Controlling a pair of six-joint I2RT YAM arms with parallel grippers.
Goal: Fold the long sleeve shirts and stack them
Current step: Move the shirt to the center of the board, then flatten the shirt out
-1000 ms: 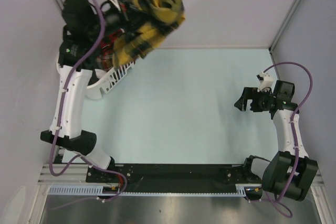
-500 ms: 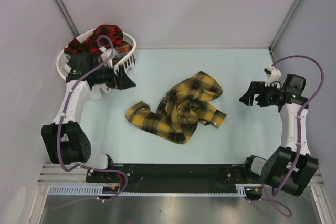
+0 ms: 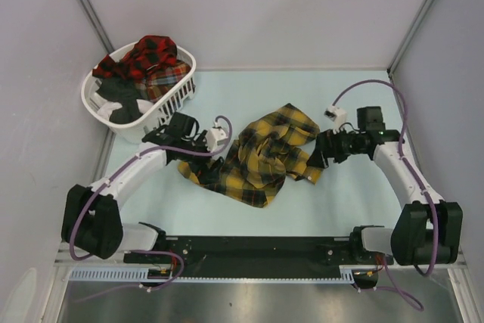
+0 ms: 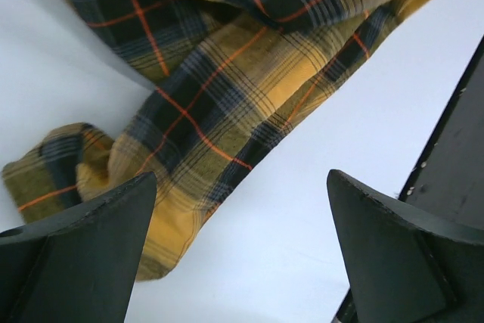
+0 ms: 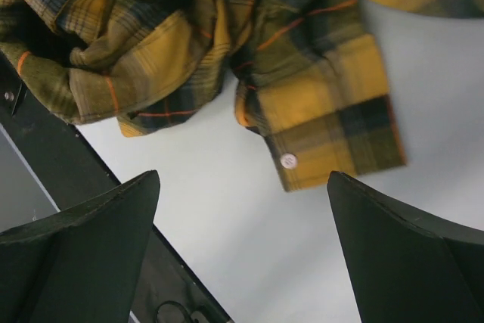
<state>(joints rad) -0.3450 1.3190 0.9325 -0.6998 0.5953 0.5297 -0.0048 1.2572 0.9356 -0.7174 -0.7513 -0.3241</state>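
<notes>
"Where's the yellow plaid shirt?"

"Crumpled in the middle of the table, between the arms. The red plaid shirts sit in the basket. The left gripper and right gripper both hover beside it, fingers spread, holding nothing."

"How will it handle?"

"Soft, light, floppy flannel, I'd guess. I'd pinch the buttoned cuff and draw it out flat."

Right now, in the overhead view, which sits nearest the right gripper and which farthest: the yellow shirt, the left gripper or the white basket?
1. The yellow shirt, crumpled mid-table, just left of the right gripper.
2. The left gripper, at the shirt's opposite, left edge.
3. The white basket, in the back left corner.
</notes>
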